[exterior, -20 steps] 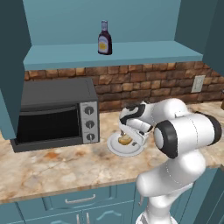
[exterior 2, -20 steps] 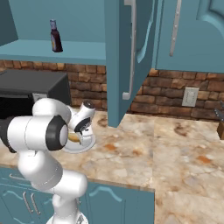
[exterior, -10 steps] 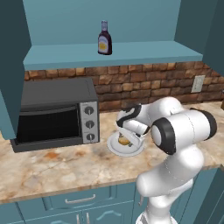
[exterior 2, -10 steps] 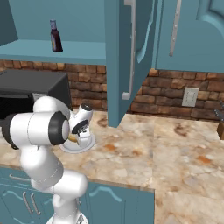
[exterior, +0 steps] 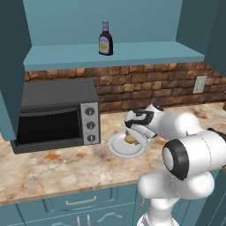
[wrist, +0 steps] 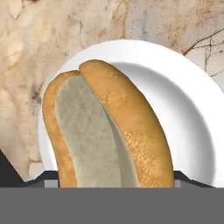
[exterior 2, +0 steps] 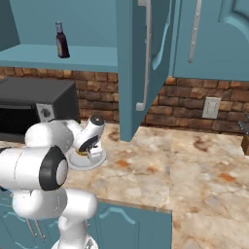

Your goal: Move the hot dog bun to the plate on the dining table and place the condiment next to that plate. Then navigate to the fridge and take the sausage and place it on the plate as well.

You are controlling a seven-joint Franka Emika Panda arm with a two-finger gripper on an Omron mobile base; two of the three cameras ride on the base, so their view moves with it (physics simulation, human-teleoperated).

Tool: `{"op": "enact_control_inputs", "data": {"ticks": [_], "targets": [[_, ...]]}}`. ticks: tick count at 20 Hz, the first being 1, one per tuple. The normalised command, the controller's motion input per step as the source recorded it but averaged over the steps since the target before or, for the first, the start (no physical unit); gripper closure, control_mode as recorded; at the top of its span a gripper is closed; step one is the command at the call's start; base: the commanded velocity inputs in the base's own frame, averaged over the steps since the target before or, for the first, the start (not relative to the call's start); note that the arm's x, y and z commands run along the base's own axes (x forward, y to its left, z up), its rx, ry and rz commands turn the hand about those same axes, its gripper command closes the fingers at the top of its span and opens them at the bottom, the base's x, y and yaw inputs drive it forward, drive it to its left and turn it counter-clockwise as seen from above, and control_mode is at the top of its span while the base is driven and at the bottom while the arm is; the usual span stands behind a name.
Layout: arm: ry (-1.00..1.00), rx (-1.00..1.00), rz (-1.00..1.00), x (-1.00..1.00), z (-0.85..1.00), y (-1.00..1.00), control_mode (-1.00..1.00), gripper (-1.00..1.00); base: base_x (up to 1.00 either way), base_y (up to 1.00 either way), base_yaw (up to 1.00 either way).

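Gripper point(exterior: 131, 137) is down over the small white plate point(exterior: 115, 148) on the marbled counter point(exterior: 53, 170), just right of the black toaster oven point(exterior: 55, 114). In the hand view the hot dog bun point(wrist: 105, 131) stands between the two dark finger tips, split side facing the camera, pale crumb inside and golden crust with sesame specks outside — the tips sit against its lower sides, so the gripper looks pinched on the bun, jaws partly closed around it. Bun is at the white plate point(wrist: 183, 113); can't tell if it's lifted clear or still touching. From the left base view the bun point(exterior: 129, 139) shows as a tan spot under the hand; from the right base view the gripper point(exterior 2: 85, 151) is over the same plate point(exterior 2: 87, 161), with the bun mostly hidden by the hand. Condiment bottle point(exterior: 105, 39) stands upright on the teal shelf point(exterior: 132, 50) above the oven, well apart from the arm — dark body, yellow-orange label, print too small to read. Same bottle point(exterior 2: 62, 41) shows in the right base view at the upper left. Oven has three knobs on a grey panel point(exterior: 90, 123), markings not legible. Brick backsplash behind, with a wall outlet point(exterior: 199, 84) at the right. An open teal cabinet door point(exterior 2: 138, 63) hangs over the counter.
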Motion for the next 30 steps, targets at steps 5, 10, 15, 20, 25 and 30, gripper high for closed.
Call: {"op": "enact_control_inputs", "data": {"ticks": [5,10,15,20,25,30], "targets": [[-0.19,-0.02,0.00,-0.65,0.93,-0.02,-1.00,1.00,0.00,0.00,0.00],[-0.07,-0.09,0.00,-0.55,1.00,0.00,-1.00,1.00,0.00,0.00,0.00],[0.00,-0.13,0.00,-0.46,0.99,-0.04,-1.00,1.00,0.00,0.00,0.00],[0.05,-0.16,0.00,-0.31,0.60,-0.03,-1.00,1.00,0.00,0.00,0.00],[0.02,-0.14,0.00,-0.34,0.39,0.00,-1.00,1.00,0.00,0.00,0.00],[0.00,-0.09,0.00,-0.24,0.05,0.00,-1.00,1.00,0.00,0.00,0.00]]}}
